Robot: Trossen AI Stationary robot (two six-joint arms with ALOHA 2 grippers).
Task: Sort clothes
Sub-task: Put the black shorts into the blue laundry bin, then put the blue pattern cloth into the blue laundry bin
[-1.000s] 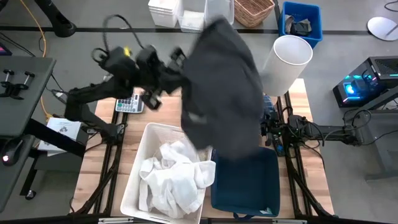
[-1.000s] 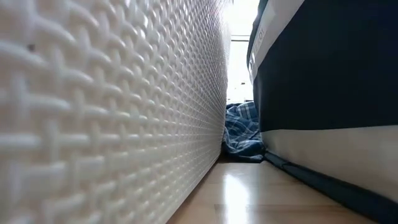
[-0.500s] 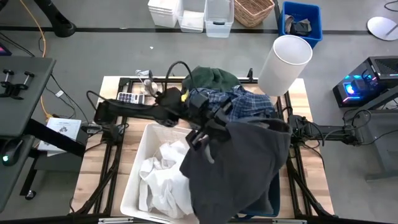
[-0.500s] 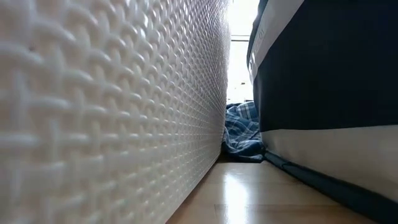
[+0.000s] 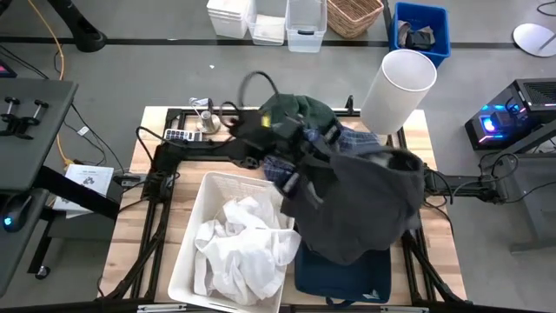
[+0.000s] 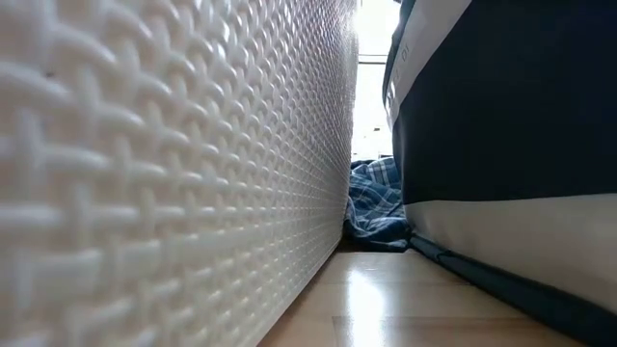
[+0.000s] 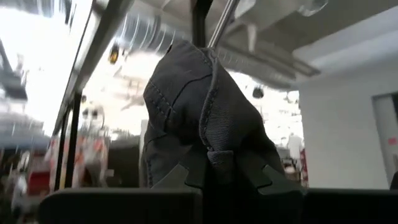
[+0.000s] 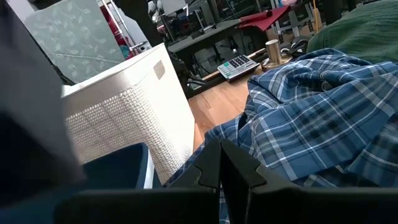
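Observation:
My left gripper (image 5: 300,171) is shut on a dark grey garment (image 5: 360,204), which spreads wide in the air over the navy blue bin (image 5: 343,276). White clothes (image 5: 239,243) lie in the white plastic bin (image 5: 195,217). A dark green garment (image 5: 295,109) and a blue-and-white plaid shirt (image 5: 360,139) lie heaped on the table's far side. The plaid shirt also shows in the low view (image 6: 376,207). My right gripper (image 8: 221,158) is shut, low beside the plaid shirt (image 8: 311,118). In the high view the grey garment hides it. My left gripper pinches a bunched fold of the dark grey garment with a ribbed edge (image 7: 214,127) between its two fingers (image 7: 180,177), several layers together. The fingers slant upward, and the bunch stands up past them. The rest of the garment billows out toward the table's right, off the table.
The white bin's woven wall (image 6: 174,173) and the navy bin's wall (image 6: 501,116) leave a narrow gap of bare wood between them. A calculator (image 5: 178,136) lies at the far left. A white cylinder (image 5: 400,87) stands at the far right corner.
My left gripper has swung the grey garment from high over the table's far side down toward the near right. The garment has flown open. It hung over both bins half a second ago and now spreads over the navy bin, farther right.

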